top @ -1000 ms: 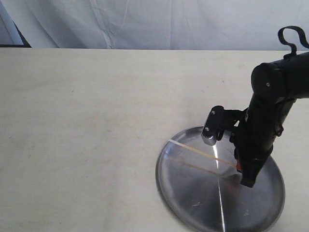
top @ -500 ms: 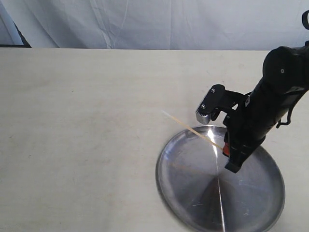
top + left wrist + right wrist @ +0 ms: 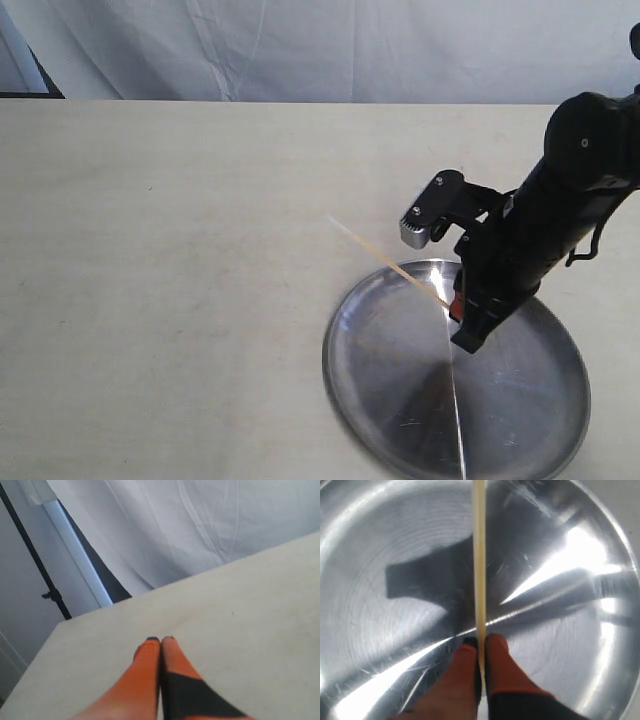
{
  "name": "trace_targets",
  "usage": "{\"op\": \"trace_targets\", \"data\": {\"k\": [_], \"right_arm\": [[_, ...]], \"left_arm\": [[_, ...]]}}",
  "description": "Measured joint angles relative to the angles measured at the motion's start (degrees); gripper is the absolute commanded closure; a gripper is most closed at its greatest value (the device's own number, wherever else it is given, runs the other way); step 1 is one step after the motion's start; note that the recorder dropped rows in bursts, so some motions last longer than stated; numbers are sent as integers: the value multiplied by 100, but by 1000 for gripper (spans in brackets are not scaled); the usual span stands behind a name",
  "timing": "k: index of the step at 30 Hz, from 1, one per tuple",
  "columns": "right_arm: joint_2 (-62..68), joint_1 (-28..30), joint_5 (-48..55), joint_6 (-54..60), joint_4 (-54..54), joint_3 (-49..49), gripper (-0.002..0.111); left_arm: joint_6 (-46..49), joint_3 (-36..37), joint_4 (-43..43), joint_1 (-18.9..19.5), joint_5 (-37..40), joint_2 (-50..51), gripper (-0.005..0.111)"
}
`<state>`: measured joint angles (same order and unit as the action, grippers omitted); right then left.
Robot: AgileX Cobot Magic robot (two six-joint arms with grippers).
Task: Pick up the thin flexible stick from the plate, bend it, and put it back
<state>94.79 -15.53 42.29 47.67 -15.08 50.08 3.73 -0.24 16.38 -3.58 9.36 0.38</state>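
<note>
The thin pale yellow stick hangs in the air, held at one end by my right gripper above the round silver plate. Its free end points up and to the left, past the plate's rim. Seen from the right wrist, the stick runs straight out from between the orange fingertips, and the right gripper is shut on it over the plate. My left gripper is shut with nothing in it, over bare table; it does not show in the exterior view.
The plate lies near the table's front right. A pale wooden tabletop spreads to the left and back. A white curtain hangs behind the table's far edge.
My right gripper has lifted the stick off the plate and carried it up and to the left. The stick's free end now reaches over the table beyond the rim.
</note>
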Motion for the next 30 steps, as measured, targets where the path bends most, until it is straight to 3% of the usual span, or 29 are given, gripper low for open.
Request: {"op": "trace_targets", "data": {"k": [4,8,15,18,20,23,26,30], "right_arm": [[0,0,-26,0,-153,0,109],[0,0,-50,0,-225,0,109],[0,0,-171,0,-289,0,109],[0,0,-186,0,-311,0,109],[0,0,-199,0,-311,0,109],[0,0,-234,0,-380,0,109],[0,0,-260,0,-415,0,109],[0,0,-281,0,-466,0,109]], "left_arm": [[0,13,32,0,-1063,-11,107],[-181,13,42,0,-2619,-9,107],[-1082,13,-105,0,-6305,-22,107],[-1606,13,-610,0,-6913,-22,107],[-2336,13,-1155,0,-6922,-22,107],[-3602,-15,-1792,0,-6345,-22,107],[-4608,-187,-2016,0,-5152,-22,107],[-5776,-727,-1688,0,-2793,167,107]]}}
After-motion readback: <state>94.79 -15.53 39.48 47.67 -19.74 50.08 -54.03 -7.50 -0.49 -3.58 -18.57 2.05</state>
